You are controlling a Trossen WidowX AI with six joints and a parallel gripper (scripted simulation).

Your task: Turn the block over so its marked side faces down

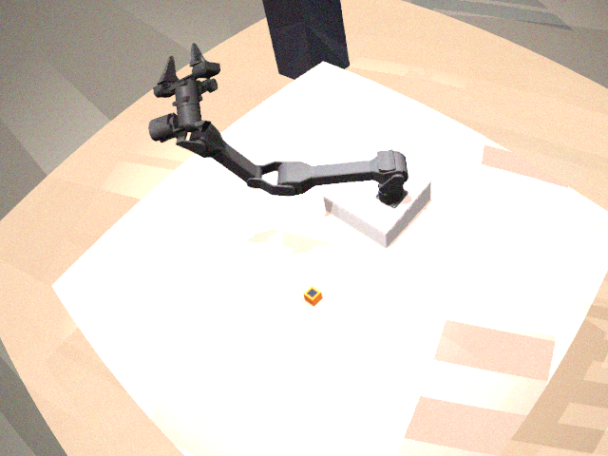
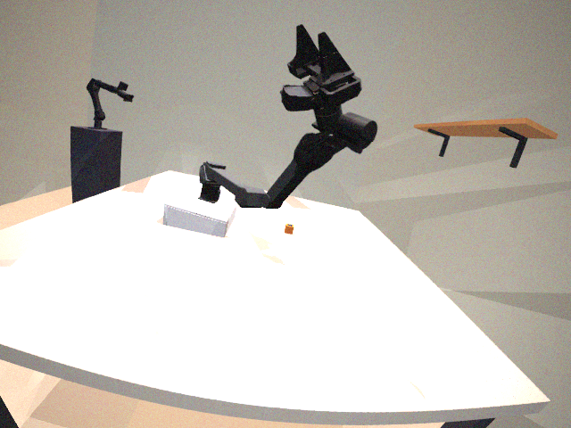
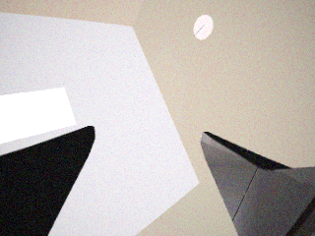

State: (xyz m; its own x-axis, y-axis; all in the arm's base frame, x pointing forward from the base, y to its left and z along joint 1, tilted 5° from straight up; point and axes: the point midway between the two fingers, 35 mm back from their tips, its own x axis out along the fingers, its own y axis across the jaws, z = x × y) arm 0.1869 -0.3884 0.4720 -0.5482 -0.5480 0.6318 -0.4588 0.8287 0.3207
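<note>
A small orange block (image 1: pixel 313 296) (image 2: pixel 289 228) rests on the white table (image 1: pixel 220 343) (image 2: pixel 277 332). In the top view its top face shows a dark blue square inside a yellow border, so the marked side faces up. My gripper (image 1: pixel 182 50) (image 2: pixel 310 30) (image 3: pixel 148 130) is open and empty. It is raised high above the table, away from the block, with its fingers pointing upward. The block is not visible in the wrist view, which shows only the two fingers against a pale background.
My arm stands on a light grey base block (image 1: pixel 360 223) (image 2: pixel 195 222). A dark pedestal (image 1: pixel 307 36) (image 2: pixel 95 160) stands beyond the table, bearing a small dark arm (image 2: pixel 95 99) in the exterior view. A wooden shelf (image 2: pixel 484 127) hangs on the wall at the right there.
</note>
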